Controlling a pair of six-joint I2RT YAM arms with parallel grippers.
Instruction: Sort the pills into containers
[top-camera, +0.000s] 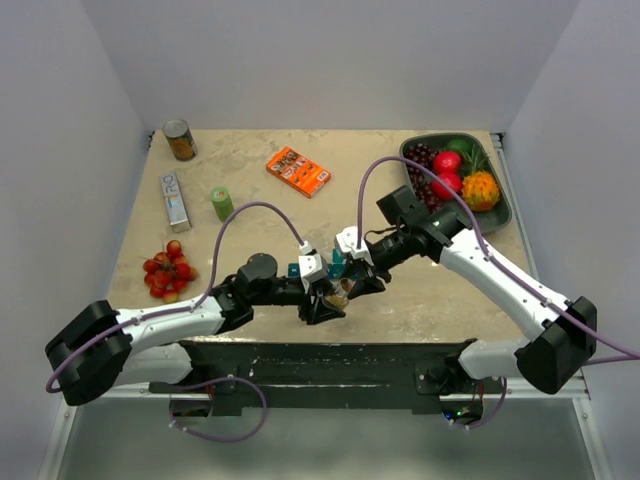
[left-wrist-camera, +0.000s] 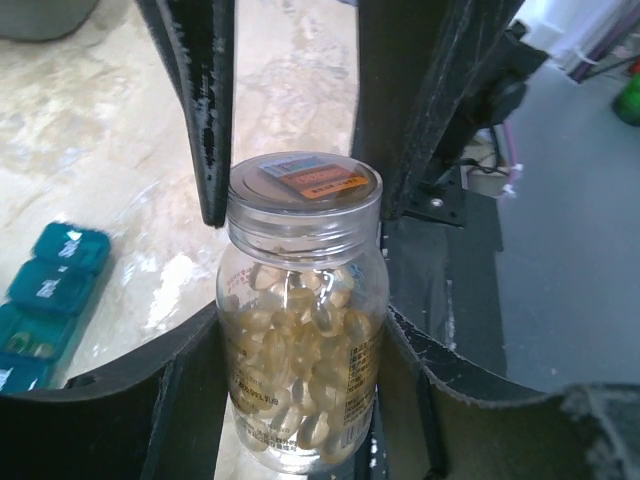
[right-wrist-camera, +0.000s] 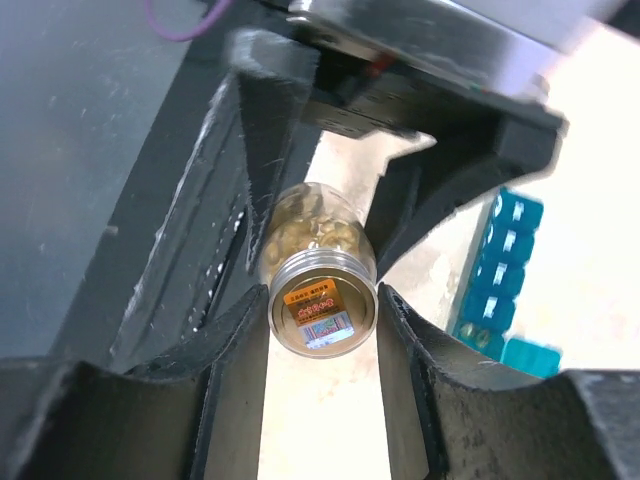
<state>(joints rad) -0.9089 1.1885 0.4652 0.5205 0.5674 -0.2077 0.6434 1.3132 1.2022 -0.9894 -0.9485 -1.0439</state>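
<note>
Steadiness counts — left gripper (left-wrist-camera: 303, 345) clamps the clear plastic bottle of amber capsules (left-wrist-camera: 300, 410), right gripper (right-wrist-camera: 322, 300) pinches its grey screw cap (right-wrist-camera: 322, 320) — twist squarely.

Likely lab: white-walled robot booth (top-camera: 320, 60)

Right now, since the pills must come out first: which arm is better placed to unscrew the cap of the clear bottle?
Right, I'd judge. The right gripper flanks the grey screw cap on both sides, while the left gripper clamps the body of the clear plastic bottle of golden capsules, steadying it.
</note>
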